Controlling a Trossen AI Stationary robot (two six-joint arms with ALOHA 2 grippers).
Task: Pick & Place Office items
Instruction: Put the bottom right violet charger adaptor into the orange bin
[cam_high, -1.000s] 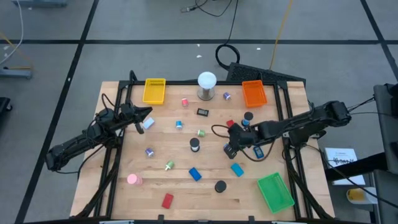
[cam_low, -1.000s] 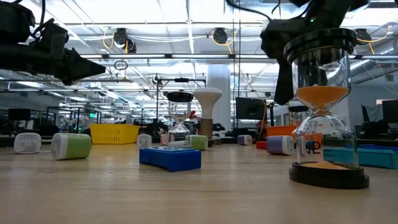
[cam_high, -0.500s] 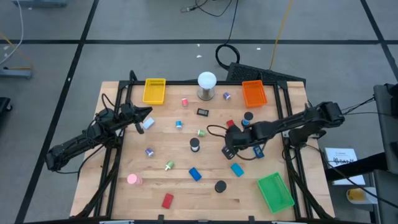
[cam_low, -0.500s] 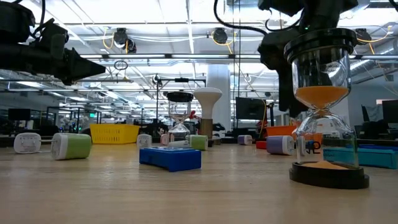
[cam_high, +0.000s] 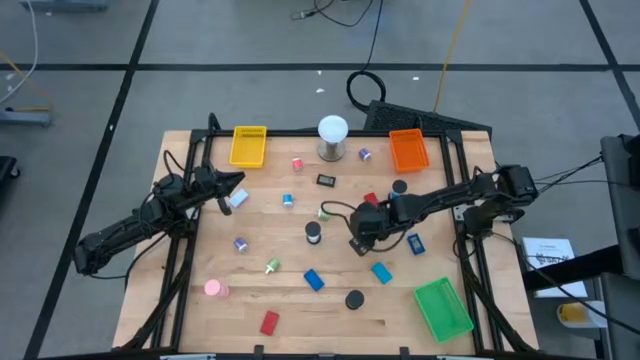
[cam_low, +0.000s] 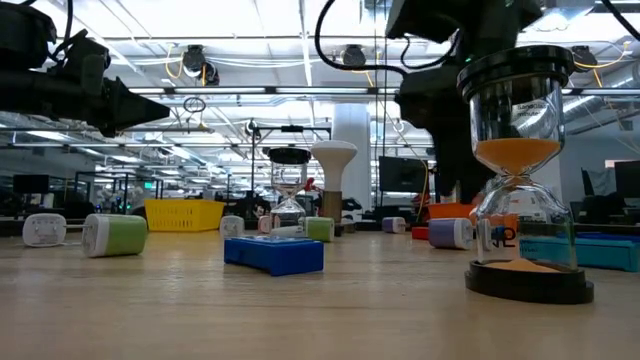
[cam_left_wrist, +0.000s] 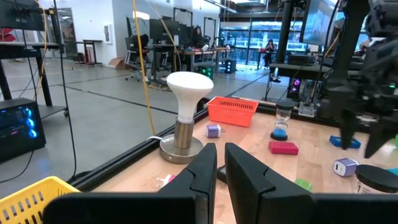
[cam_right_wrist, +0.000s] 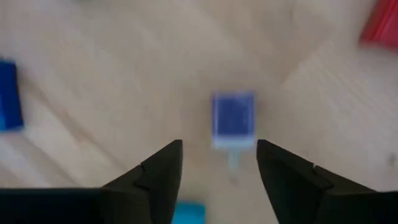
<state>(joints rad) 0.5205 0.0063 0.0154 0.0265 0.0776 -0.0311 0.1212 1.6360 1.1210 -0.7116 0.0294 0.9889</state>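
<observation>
High view, landmark: white ball lamp (cam_high: 332, 131) stood at the far edge of the bench (cam_high: 260, 240).
Right pincer (cam_high: 356, 242): hung over mid-bench, on the near side of the lamp; fingers stood apart, holding nothing.
Right wrist view, item: small blue-and-white clip-like piece (cam_right_wrist: 233, 120) lay on the wood beyond the parted fingers (cam_right_wrist: 158, 168).
Left pincer (cam_high: 236, 181): waited off to the lamp's left; fingers together, empty.
Office items: lay scattered on the bench nearer than the lamp.
</observation>
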